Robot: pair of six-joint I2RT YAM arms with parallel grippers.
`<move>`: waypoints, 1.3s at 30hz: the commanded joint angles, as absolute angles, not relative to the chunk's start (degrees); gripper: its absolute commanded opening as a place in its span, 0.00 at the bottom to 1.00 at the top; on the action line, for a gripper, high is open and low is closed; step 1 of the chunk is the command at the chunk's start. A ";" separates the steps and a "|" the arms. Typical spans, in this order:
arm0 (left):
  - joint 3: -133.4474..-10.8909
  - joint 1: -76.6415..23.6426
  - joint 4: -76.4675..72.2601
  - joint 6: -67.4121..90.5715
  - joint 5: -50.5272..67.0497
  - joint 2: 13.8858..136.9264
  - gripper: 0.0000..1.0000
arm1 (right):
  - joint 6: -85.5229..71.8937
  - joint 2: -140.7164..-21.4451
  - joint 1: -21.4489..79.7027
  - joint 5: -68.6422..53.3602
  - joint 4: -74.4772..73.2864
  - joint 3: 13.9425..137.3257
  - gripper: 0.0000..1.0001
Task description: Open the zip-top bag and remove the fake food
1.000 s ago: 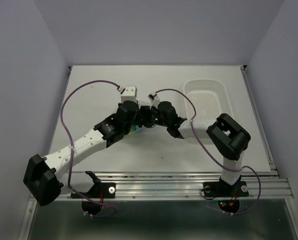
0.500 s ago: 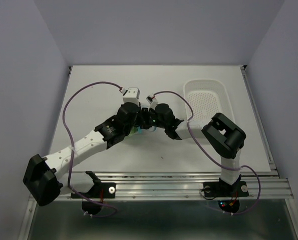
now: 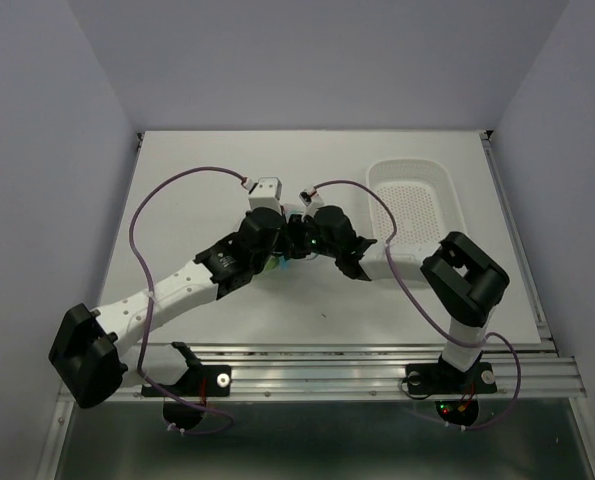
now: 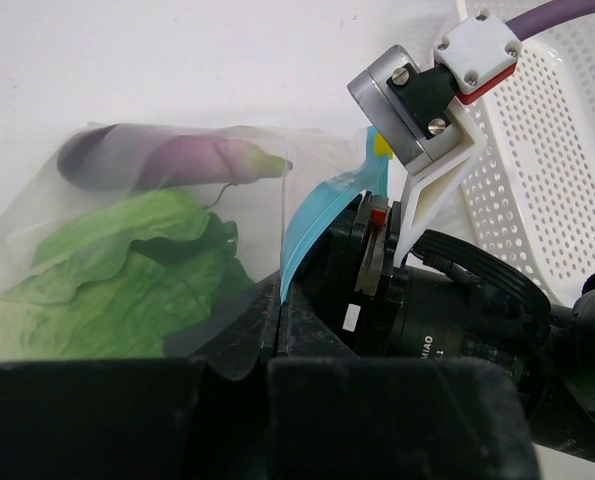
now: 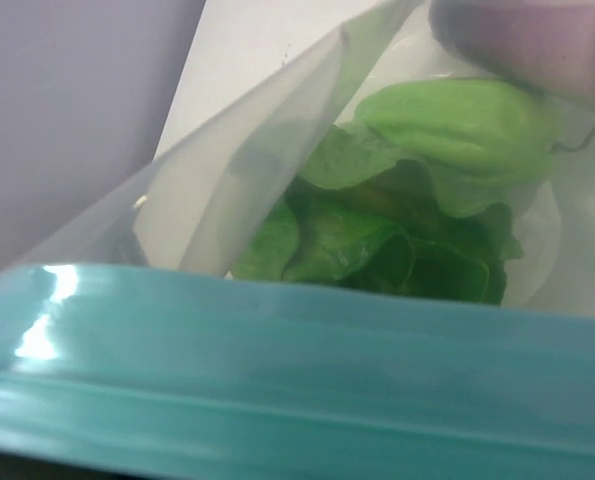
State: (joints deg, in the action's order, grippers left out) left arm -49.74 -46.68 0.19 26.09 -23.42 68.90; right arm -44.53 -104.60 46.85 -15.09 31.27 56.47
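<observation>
At mid-counter (image 3: pixel 177 190), the left end effector (image 4: pixel 275 335) is pressed together on the bag (image 4: pixel 37 235), right by its teal strip (image 4: pixel 322 215). The right end effector (image 3: pixel 300 242) sits against that strip, but I cannot tell whether it is pinching. The green leaf (image 4: pixel 117 270) and the purple piece (image 4: pixel 167 160) lie inside the bag.
</observation>
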 commanded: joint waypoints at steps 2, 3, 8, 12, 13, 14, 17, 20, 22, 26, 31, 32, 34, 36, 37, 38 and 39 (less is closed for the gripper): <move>-49.75 -46.32 -1.14 26.63 -26.10 70.31 0.00 | -42.10 -98.97 47.72 -16.08 33.14 56.69 0.01; -49.83 -46.32 -1.14 26.63 -26.10 70.66 0.00 | -41.93 -98.53 47.72 -16.00 32.79 56.60 0.01; -49.92 -46.23 -0.97 26.81 -27.33 71.54 0.00 | -40.70 -95.02 47.72 -15.21 30.24 56.16 0.01; -49.92 -46.05 -0.70 26.98 -27.69 71.19 0.00 | -40.61 -91.07 47.72 -14.41 29.27 54.67 0.01; -49.92 -45.97 -0.70 26.98 -27.60 70.84 0.00 | -40.61 -90.53 47.72 -13.98 29.18 53.97 0.01; -49.83 -45.97 -0.70 26.98 -27.60 70.58 0.00 | -40.52 -90.01 47.72 -13.63 29.18 53.70 0.01; -49.75 -45.97 -0.79 27.16 -26.63 68.74 0.00 | -39.99 -89.56 47.72 -11.78 28.74 53.00 0.01; -49.40 -45.97 -1.14 26.90 -26.19 66.63 0.00 | -40.87 -90.79 46.41 -12.48 28.65 52.82 0.01; -49.39 -45.97 -1.14 26.46 -26.89 65.74 0.00 | -41.31 -91.49 46.41 -12.83 28.57 53.00 0.01; -49.75 -45.97 -0.35 26.10 -28.47 66.35 0.00 | -41.92 -92.02 45.88 -13.01 28.48 53.35 0.01; -50.45 -45.97 -0.26 25.66 -29.00 68.02 0.00 | -40.52 -91.32 45.88 -13.01 27.43 54.93 0.01; -50.80 -45.97 -0.26 25.49 -28.66 68.46 0.00 | -39.73 -91.32 45.88 -12.92 26.81 55.63 0.01; -51.24 -45.97 -0.35 25.40 -28.22 68.90 0.00 | -38.94 -91.41 45.88 -12.83 24.53 57.21 0.01; -51.59 -45.97 -0.44 25.05 -27.43 69.17 0.00 | -37.71 -91.49 45.88 -12.57 22.86 59.84 0.01; -51.68 -45.97 -0.61 24.96 -27.33 69.26 0.00 | -37.44 -91.49 45.88 -12.31 20.94 61.42 0.01; -51.68 -45.97 -0.62 24.96 -27.25 69.43 0.00 | -37.01 -91.49 45.88 -12.13 20.05 62.22 0.01; -51.68 -45.97 -0.62 24.79 -27.33 69.35 0.00 | -36.22 -91.41 45.88 -12.04 19.00 62.92 0.01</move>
